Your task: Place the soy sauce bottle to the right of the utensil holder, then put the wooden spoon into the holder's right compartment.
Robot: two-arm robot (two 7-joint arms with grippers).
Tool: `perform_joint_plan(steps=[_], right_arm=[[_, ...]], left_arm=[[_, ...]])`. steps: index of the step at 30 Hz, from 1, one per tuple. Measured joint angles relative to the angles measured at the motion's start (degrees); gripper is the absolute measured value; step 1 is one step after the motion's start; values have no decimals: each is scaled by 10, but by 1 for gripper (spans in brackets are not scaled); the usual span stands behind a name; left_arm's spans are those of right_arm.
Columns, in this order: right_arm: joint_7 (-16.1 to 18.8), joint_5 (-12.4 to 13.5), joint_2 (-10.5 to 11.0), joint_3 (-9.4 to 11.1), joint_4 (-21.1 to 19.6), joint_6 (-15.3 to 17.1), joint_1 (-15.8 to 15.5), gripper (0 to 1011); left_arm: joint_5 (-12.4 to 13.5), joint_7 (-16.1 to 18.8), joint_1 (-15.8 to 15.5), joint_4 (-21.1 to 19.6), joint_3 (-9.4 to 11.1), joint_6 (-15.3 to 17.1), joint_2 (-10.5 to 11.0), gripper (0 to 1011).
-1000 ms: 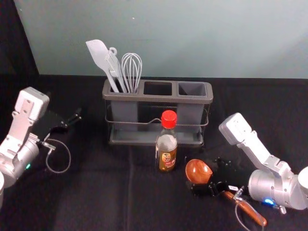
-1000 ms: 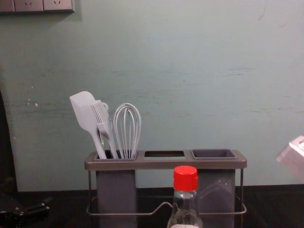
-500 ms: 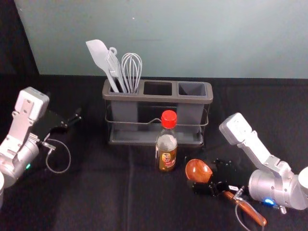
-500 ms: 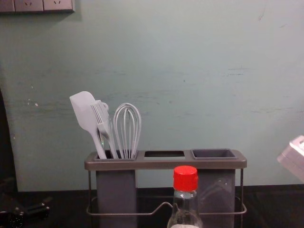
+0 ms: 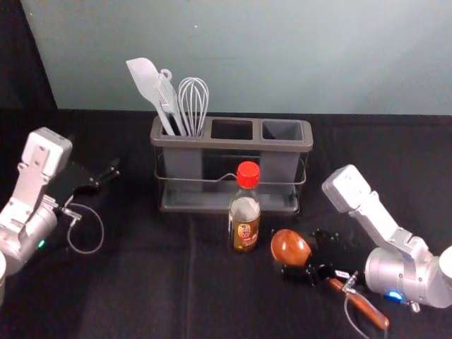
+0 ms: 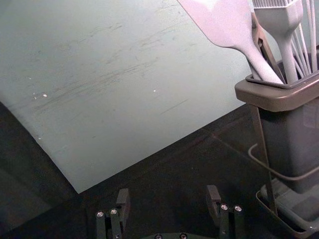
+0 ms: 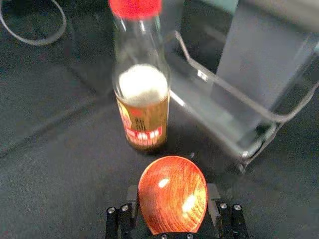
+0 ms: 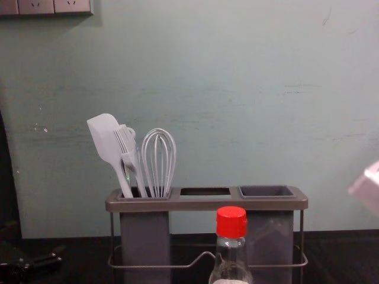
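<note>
Grey-green wall (image 5: pixel 311 63) rose beyond the black cloth (image 5: pixel 141 282) under both hands. Fingers parted, the left gripper (image 5: pixel 106 178) hung left of the utensil holder (image 8: pixel 201 205). Nearest that hand, the left compartment (image 5: pixel 182 166) held a spatula (image 5: pixel 145 76), brush (image 8: pixel 125 145) and whisk (image 5: pixel 193 99). Left of the right gripper (image 5: pixel 302 260), the soy sauce bottle (image 5: pixel 244 219) stood upright before the holder; farther off lay the right compartment (image 5: pixel 280 166). The right gripper clasped the wooden spoon (image 5: pixel 288 248) at its bowl.

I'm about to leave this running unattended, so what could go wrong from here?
The right gripper is at the bowl end of the wooden spoon, which might twist or slip when lifted. The soy sauce bottle stands close by, before the utensil holder, and could be tipped as the spoon swings across.
</note>
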Motion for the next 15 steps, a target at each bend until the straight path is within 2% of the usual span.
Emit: perform_joint_plan(steps=[1, 2, 5, 8, 11, 14, 15], right_arm=[[-2, -5, 1, 5, -8, -17, -6, 836], [-2, -5, 1, 5, -8, -17, -6, 836], [-10, -16, 5, 22, -31, -67, -21, 836], [-13, -21, 7, 35, -49, -100, -31, 836], [-30, -31, 10, 63, -84, -158, -51, 836], [-45, -37, 7, 81, -102, -195, -63, 836], [-56, -42, 3, 94, -113, -219, -71, 836]], left_arm=[[0, 0, 0, 0, 0, 0, 0, 1005], [0, 0, 0, 0, 0, 0, 0, 1005], [0, 0, 0, 0, 0, 0, 0, 1005], [0, 0, 0, 0, 0, 0, 0, 1005], [0, 0, 0, 0, 0, 0, 0, 1005], [0, 0, 0, 0, 0, 0, 0, 1005], [0, 0, 0, 0, 0, 0, 0, 1005]])
